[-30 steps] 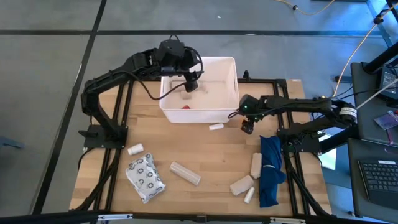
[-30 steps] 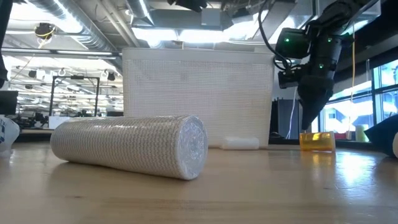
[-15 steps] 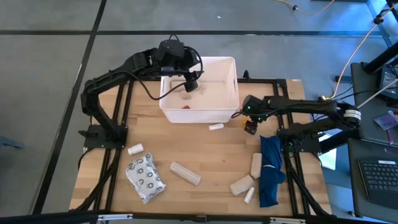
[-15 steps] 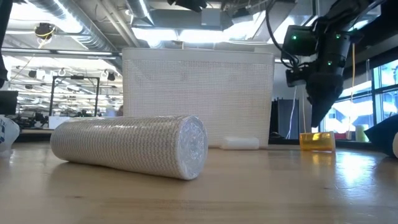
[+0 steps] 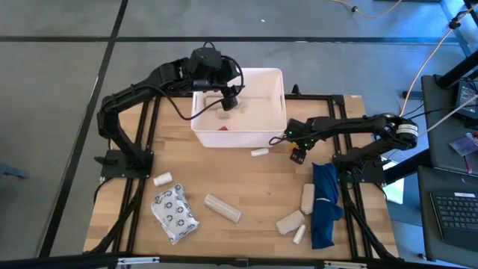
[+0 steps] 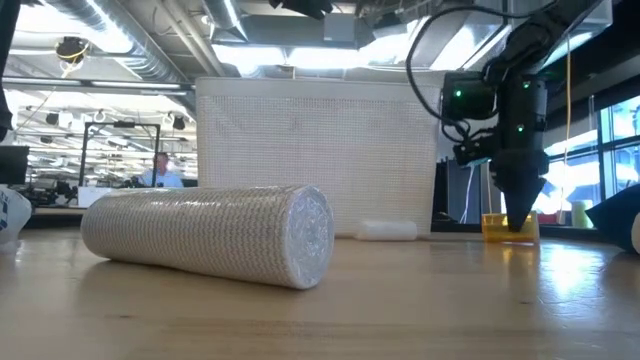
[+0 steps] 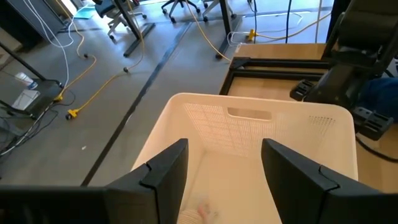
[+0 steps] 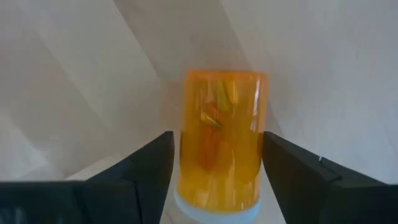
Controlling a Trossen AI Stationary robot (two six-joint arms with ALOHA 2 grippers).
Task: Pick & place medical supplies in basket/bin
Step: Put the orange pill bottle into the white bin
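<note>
Left claw (image 5: 231, 103): hangs over the white bin (image 5: 275, 123), inside its rim; fingers (image 7: 160, 176) spread apart with nothing between them. Below it on the bin floor lie a beige roll and something small and red.
Grey packet (image 5: 174, 212): well off from both claws, on the left near part of the desk (image 5: 246, 183). Crinkly and soft; likely light, would buckle under a pinch, so best taken across a bunched edge.
Small white roll (image 5: 162, 178): just beside the packet.
Large bandage roll (image 6: 210, 235): lies on its side, well short of the right claw. Woven and springy, probably light; best squeezed across its middle.
White tube (image 5: 259, 152): just outside the bin wall, to the left of the right claw.
Right claw (image 5: 298, 155): low on the desk, just right of the bin, nose pointing down; fingers (image 8: 144, 176) apart, astride the orange bottle (image 8: 221, 140), not yet pressing it as far as the wrist view shows.
Orange bottle: lies on the desk between the right claw's fingers. Hard smooth plastic, light, liable to roll or squirt out; the hold belongs square across the barrel.
Blue cloth (image 5: 325, 204): nearer than the right claw, with more beige rolls (image 5: 307, 197) beside it.
</note>
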